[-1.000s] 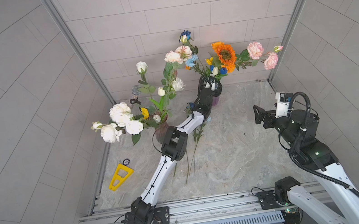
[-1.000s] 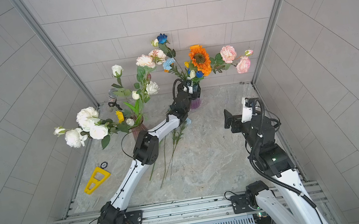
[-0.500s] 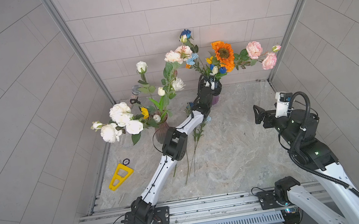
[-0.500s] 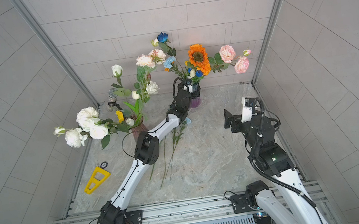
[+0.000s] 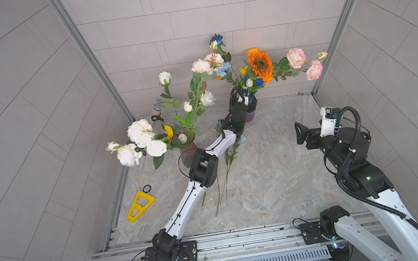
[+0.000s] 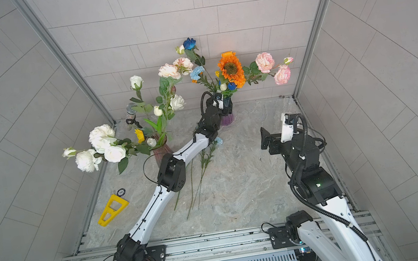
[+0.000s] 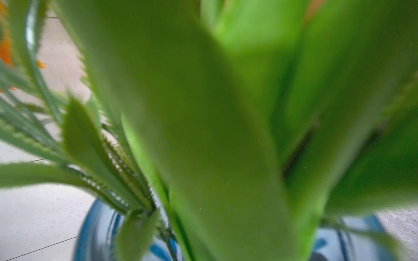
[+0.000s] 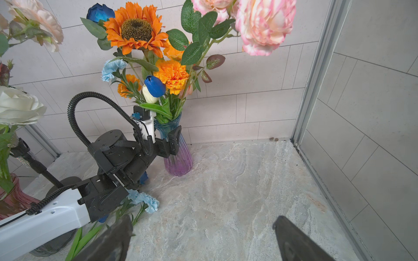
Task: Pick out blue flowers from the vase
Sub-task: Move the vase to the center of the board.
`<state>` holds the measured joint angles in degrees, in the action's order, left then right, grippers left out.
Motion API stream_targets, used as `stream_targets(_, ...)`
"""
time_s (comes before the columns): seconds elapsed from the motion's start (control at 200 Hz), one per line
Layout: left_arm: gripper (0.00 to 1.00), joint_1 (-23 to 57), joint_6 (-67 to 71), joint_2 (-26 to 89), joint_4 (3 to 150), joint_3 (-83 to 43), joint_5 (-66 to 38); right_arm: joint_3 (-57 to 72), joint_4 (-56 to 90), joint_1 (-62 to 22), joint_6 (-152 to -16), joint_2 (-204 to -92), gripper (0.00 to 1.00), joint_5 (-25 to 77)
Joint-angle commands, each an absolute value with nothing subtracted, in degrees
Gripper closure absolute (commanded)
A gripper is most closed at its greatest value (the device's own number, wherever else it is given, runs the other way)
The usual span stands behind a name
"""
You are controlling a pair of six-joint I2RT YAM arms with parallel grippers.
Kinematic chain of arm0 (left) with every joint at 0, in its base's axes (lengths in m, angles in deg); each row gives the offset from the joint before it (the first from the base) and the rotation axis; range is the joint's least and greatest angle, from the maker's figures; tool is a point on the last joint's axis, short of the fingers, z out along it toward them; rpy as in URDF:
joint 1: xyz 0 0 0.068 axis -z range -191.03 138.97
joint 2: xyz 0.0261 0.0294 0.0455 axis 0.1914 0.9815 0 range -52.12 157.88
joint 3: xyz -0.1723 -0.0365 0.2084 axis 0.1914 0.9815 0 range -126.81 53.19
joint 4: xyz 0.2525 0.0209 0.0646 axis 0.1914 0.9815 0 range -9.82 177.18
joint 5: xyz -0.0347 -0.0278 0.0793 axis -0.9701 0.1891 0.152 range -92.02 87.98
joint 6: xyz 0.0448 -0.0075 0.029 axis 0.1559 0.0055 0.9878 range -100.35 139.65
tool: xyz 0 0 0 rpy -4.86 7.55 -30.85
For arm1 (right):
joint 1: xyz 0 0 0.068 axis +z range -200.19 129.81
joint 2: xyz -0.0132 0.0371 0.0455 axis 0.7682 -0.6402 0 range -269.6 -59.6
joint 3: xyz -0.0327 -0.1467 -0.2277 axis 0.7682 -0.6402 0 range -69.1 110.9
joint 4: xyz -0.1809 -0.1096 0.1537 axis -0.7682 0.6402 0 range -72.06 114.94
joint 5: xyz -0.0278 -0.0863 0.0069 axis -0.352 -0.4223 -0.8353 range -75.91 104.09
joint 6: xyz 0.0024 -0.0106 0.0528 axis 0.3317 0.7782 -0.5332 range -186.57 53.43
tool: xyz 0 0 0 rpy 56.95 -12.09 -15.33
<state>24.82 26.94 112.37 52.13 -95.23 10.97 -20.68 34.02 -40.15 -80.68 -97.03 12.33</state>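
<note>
The vase (image 5: 251, 116) (image 6: 227, 119) (image 8: 178, 159) is blue-to-purple glass and stands at the back wall. In it are blue flowers: a dark blue rose (image 5: 217, 38) (image 6: 189, 43) (image 8: 97, 12), a light blue carnation (image 5: 222, 68) (image 8: 112, 67) and a dark blue tulip bud (image 5: 259, 82) (image 8: 155, 85). My left gripper (image 5: 249, 102) (image 6: 225, 104) (image 8: 172, 136) stands open astride the vase's neck; its far finger is hidden and contact is unclear. The left wrist view is filled with blurred green leaves (image 7: 203, 135). Light blue carnations (image 8: 147, 200) (image 5: 242, 138) lie on the table. My right gripper (image 5: 298, 133) (image 6: 263, 137) (image 8: 199, 226) hangs open and empty.
A reddish vase (image 5: 187, 155) (image 6: 161, 153) of white roses (image 5: 142, 135) stands at the left, close to my left arm's elbow. A yellow triangular tool (image 5: 140, 204) lies at the left edge. An orange sunflower (image 5: 259, 63) and pink blooms (image 5: 296, 58) overhang the back right.
The bouquet in the blue-purple vase has swayed very slightly to the left. Both arms hold about the same places.
</note>
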Motion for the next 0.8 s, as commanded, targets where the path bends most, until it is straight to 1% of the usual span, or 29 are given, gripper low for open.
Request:
stream_targets(0.0,0.09,24.14,26.60,113.22,51.81,-97.70,10.98,-21.24,32.80,-40.44,-80.10,-96.46,0.01,12.33)
stream_targets(0.095,0.13,24.12,26.51,113.34,51.84,-97.55,10.95,-21.16,32.82,-40.43,-80.18,-96.19,0.01,12.28)
stream_targets(0.285,0.26,24.26,26.25,113.20,51.72,-97.32,10.46,-21.21,32.88,-40.44,-80.22,-95.64,0.01,12.11)
stream_targets(0.38,0.28,24.25,26.34,112.46,50.98,-96.00,10.54,-21.29,32.88,-40.44,-80.21,-95.64,0.01,12.23)
stream_targets(0.46,0.35,24.34,26.46,110.95,49.62,-93.28,10.21,-21.29,32.88,-40.44,-80.29,-95.55,0.01,12.19)
stream_targets(0.54,0.36,24.63,26.72,109.02,47.22,-89.37,10.11,-21.40,32.88,-40.44,-80.28,-95.47,0.01,12.23)
stream_targets(0.615,0.39,24.89,26.78,107.63,45.67,-86.72,10.12,-21.41,32.88,-40.49,-80.36,-95.30,0.01,12.17)
stream_targets(0.796,0.40,25.08,24.94,105.30,43.28,-82.46,10.29,-21.65,33.10,-40.44,-80.37,-95.11,0.01,12.33)
